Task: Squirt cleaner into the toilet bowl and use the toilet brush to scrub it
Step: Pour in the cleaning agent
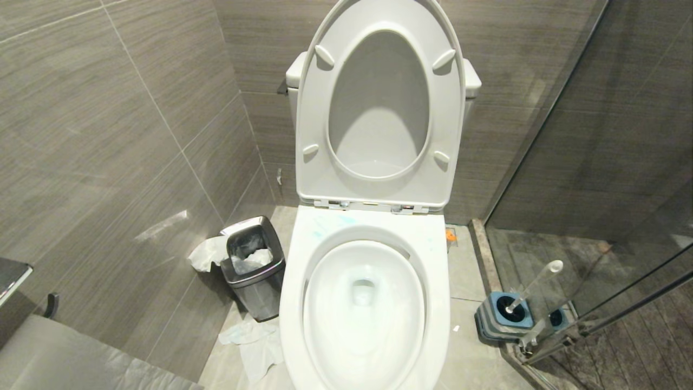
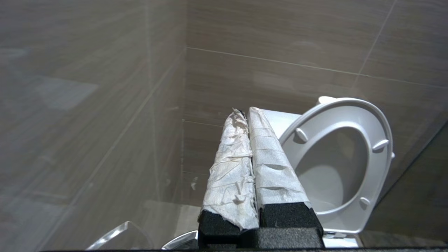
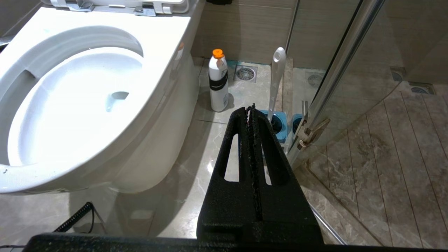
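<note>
The toilet bowl (image 1: 364,303) is sitting wide open in the middle, with its seat and lid (image 1: 379,108) standing up against the tank. A few thin blue smears of the cleaner (image 1: 325,227) are showing on the white rim at the back, and the water looks nearly clear, so my guess is that squirting and scrubbing are both waiting to be done. The toilet brush (image 1: 533,284) is leaning in its blue holder (image 1: 506,317) on the floor, on the robot's right, just beside the glass shower door (image 1: 622,227). A white bottle with an orange cap (image 3: 217,82) is standing on the floor between the toilet and the brush. The left end effector (image 2: 246,115) is pressed shut with nothing in it, its fingers wrapped in white paper, and it is pointing at the wall beside the lifted seat. The right end effector (image 3: 250,108) is shut and empty too, hanging low near the brush holder. Things could go wrong if a shut end effector bumps the bottle or brush and tips it over, and the glass door is close enough to get knocked. The steel waste bin (image 1: 253,265) and the loose tissues (image 1: 254,341) on the floor are sitting on the left side.
</note>
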